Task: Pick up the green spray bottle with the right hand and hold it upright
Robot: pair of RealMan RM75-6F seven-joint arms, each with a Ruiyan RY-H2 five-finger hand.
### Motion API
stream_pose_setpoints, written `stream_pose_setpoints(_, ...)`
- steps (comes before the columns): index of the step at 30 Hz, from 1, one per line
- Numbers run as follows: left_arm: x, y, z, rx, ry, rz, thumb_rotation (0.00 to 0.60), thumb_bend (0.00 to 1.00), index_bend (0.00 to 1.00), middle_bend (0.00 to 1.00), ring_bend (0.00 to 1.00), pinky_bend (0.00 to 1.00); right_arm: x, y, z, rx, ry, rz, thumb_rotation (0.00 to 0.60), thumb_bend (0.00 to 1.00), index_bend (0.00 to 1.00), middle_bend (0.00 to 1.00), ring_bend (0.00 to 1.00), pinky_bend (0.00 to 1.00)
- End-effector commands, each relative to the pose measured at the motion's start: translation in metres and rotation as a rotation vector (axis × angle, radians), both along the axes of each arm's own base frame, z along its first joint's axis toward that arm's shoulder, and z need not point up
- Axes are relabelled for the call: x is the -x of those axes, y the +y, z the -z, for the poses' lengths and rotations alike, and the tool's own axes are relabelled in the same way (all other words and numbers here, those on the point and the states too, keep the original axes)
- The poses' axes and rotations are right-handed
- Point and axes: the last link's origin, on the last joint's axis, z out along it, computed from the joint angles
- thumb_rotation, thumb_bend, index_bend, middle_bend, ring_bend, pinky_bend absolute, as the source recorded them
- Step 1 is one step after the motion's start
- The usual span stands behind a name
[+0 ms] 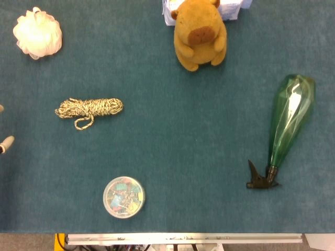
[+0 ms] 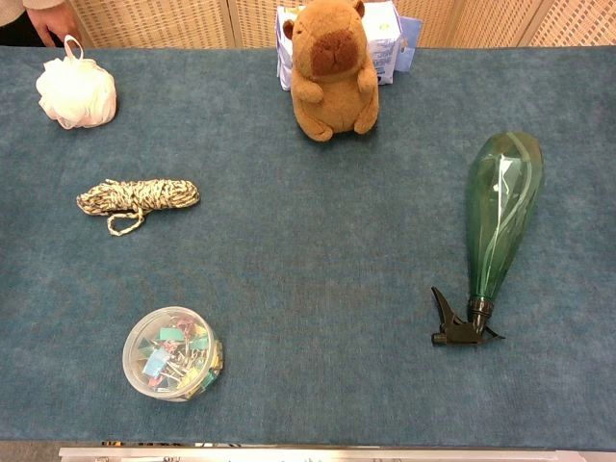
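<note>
Bottle: green spray bottle (image 1: 290,123) lies on its side at the right of the blue table (image 1: 199,130), black trigger head (image 1: 260,178) toward the near edge, wide base pointing far; nothing touches it.
Left hand: only pale fingertips (image 1: 5,144) show at the left edge of the head view; how far open they are cannot be told, and they hold nothing visible.
Right hand: outside both views.
Far side: plush capybara (image 2: 333,67) upright before a white packet (image 2: 390,29); white bath pouf (image 2: 77,91) at far left.
Left middle: coiled rope bundle (image 2: 135,197).
Near left: round clear tub of binder clips (image 2: 171,354).
</note>
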Motion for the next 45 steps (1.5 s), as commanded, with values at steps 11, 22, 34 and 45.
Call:
stream_pose_setpoints(11, 0.003, -0.002, -0.004, -0.013, -0.009, -0.018, 0.6, 0.04, 0.39, 0.4, 0.24, 0.29, -0.007, -0.006, 0.007, -0.041, -0.011, -0.045, 0.6, 0.0, 0.36, 0.29, 0.15, 0.37)
stream_pose_setpoints(22, 0.005, 0.0, -0.003, -0.011, 0.004, -0.031, 0.6, 0.04, 0.41, 0.41, 0.24, 0.29, -0.027, -0.035, 0.015, -0.289, 0.174, -0.246, 0.6, 0.0, 0.32, 0.27, 0.15, 0.35)
stream_pose_setpoints(34, 0.005, -0.001, -0.001, -0.009, 0.016, -0.034, 0.6, 0.04, 0.47, 0.44, 0.24, 0.29, -0.045, -0.058, 0.03, -0.424, 0.378, -0.44, 0.6, 0.0, 0.31, 0.25, 0.15, 0.33)
stream_pose_setpoints(45, 0.005, -0.001, -0.004, -0.021, 0.01, -0.039, 0.6, 0.04, 0.54, 0.46, 0.24, 0.29, -0.049, -0.068, 0.056, -0.545, 0.521, -0.476, 0.6, 0.0, 0.29, 0.23, 0.15, 0.3)
